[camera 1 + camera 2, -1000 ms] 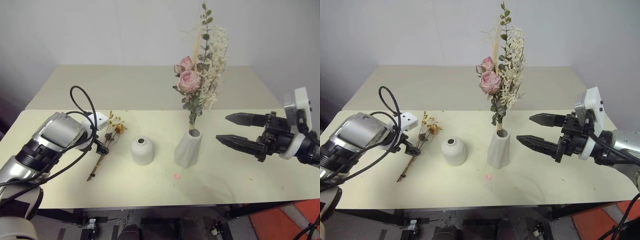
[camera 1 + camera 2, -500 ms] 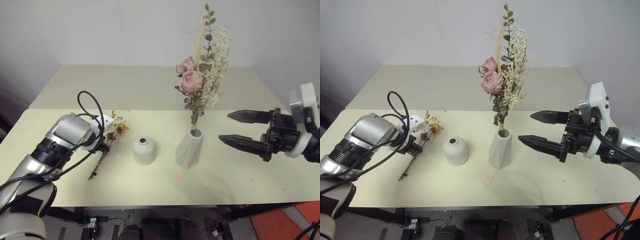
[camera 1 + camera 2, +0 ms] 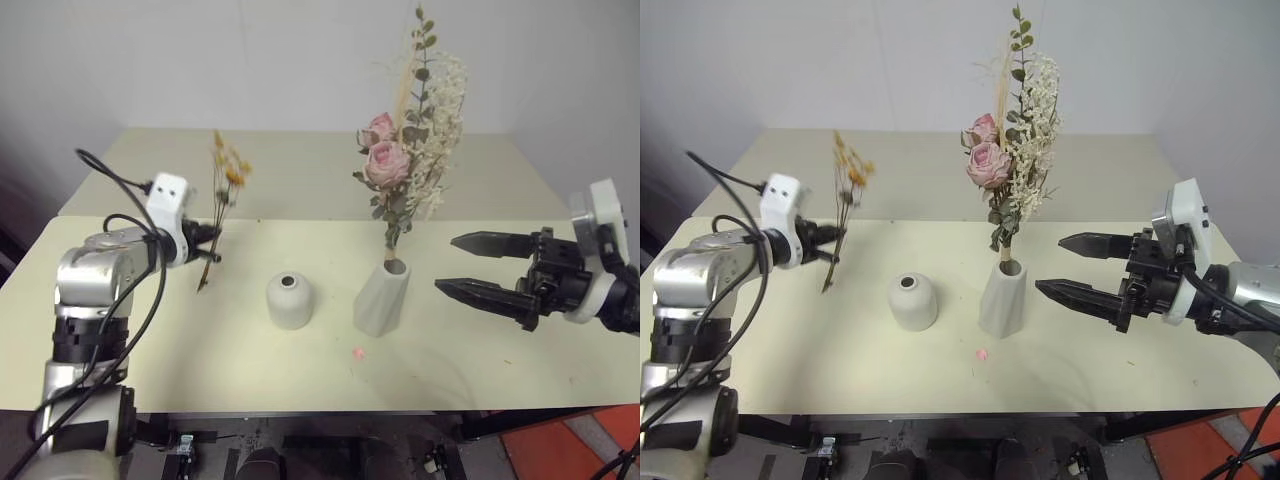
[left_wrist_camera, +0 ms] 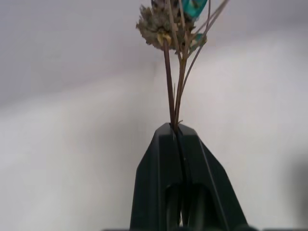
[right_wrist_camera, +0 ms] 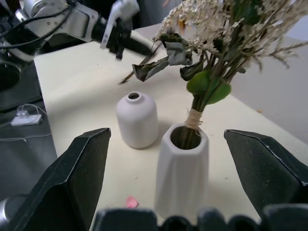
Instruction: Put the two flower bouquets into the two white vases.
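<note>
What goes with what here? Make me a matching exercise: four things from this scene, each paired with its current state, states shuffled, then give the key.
Things:
1. small yellow bouquet
2. pink rose bouquet
3. short rounded vase
4. right gripper

States:
A. standing in the tall faceted vase
B. empty, on the table
C. open, beside the tall vase
D. clamped by its stems in the left gripper, lifted off the table

Pairs: 1-D, 2-A, 3-B, 4-C
</note>
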You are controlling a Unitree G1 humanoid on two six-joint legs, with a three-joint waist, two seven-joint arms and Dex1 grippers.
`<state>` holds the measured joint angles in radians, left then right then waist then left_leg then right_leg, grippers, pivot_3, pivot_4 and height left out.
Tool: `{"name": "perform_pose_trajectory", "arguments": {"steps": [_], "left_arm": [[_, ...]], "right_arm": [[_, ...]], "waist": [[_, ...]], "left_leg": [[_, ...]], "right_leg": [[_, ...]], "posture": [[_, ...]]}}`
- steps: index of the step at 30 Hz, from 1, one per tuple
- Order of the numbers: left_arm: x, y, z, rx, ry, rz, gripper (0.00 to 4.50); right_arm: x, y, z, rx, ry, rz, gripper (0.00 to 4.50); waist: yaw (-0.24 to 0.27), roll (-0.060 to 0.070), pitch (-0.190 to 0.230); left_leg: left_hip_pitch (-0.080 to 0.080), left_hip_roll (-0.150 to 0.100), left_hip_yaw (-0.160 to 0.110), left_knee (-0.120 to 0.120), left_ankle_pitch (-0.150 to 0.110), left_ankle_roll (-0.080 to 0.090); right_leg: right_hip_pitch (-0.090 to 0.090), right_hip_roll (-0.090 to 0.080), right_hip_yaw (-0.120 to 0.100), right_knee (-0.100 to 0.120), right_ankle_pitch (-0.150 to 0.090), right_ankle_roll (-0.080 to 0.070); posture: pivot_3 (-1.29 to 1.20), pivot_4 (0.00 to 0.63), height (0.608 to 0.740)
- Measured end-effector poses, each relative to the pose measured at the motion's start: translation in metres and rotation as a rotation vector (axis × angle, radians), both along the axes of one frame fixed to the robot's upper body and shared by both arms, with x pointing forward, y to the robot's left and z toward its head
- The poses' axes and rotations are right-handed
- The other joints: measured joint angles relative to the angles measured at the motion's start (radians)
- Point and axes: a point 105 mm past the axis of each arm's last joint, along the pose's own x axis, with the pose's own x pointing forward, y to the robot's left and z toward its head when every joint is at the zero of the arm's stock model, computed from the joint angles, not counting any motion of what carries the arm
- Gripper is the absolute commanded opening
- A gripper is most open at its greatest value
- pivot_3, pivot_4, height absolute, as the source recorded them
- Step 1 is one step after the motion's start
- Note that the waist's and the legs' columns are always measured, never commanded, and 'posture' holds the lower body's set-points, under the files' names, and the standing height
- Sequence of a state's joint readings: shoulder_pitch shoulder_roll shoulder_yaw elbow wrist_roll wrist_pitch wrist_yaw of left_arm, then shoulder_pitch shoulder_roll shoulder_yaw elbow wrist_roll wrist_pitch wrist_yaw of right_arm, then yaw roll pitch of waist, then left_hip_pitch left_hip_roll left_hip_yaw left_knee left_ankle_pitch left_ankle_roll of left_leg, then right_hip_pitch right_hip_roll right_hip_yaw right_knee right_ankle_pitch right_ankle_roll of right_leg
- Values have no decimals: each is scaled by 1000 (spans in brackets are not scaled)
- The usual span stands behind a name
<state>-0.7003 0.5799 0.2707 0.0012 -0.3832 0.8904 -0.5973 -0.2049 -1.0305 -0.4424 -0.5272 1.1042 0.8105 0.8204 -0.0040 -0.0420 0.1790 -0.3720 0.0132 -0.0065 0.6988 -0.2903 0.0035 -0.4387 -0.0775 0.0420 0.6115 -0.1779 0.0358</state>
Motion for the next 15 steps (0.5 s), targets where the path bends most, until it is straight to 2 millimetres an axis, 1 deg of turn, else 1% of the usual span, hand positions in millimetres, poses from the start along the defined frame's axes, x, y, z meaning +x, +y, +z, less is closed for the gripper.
{"name": "perform_pose_trajectory", "arguments": {"steps": [1,4,7,8,10,15], "left_arm": [[-4,-2,11,-53,-54,-43,12],[-24,-11,42,-220,-161,-249,12],[-40,-26,59,-295,-207,-432,12],[-43,-31,62,-308,-216,-476,12],[-45,-43,60,-320,-219,-544,12],[-46,-74,45,-359,-153,-694,12]], "right_arm": [[-1,1,-2,1,5,3,4500],[-3,3,-9,7,24,2,4500],[-4,4,-11,7,26,-1,4500],[-4,4,-11,8,24,-3,4500],[-4,5,-11,9,22,-6,4500],[-5,6,-12,11,24,-8,4500]], "waist": [[1,0,0],[1,0,0],[2,0,0],[2,0,0],[2,0,0],[1,0,0]], "left_leg": [[0,0,0,0,0,0],[0,0,0,0,0,0],[2,0,0,0,0,0],[2,0,0,0,0,0],[3,0,0,0,0,0],[2,0,0,0,0,0]], "right_leg": [[0,0,0,0,0,0],[0,0,0,0,0,0],[2,0,0,0,0,0],[3,1,0,0,0,0],[3,1,0,0,0,0],[3,1,0,0,0,0]], "posture": [[0,150,740],[0,150,740],[0,150,740],[0,150,740],[0,150,740],[0,150,740]]}}
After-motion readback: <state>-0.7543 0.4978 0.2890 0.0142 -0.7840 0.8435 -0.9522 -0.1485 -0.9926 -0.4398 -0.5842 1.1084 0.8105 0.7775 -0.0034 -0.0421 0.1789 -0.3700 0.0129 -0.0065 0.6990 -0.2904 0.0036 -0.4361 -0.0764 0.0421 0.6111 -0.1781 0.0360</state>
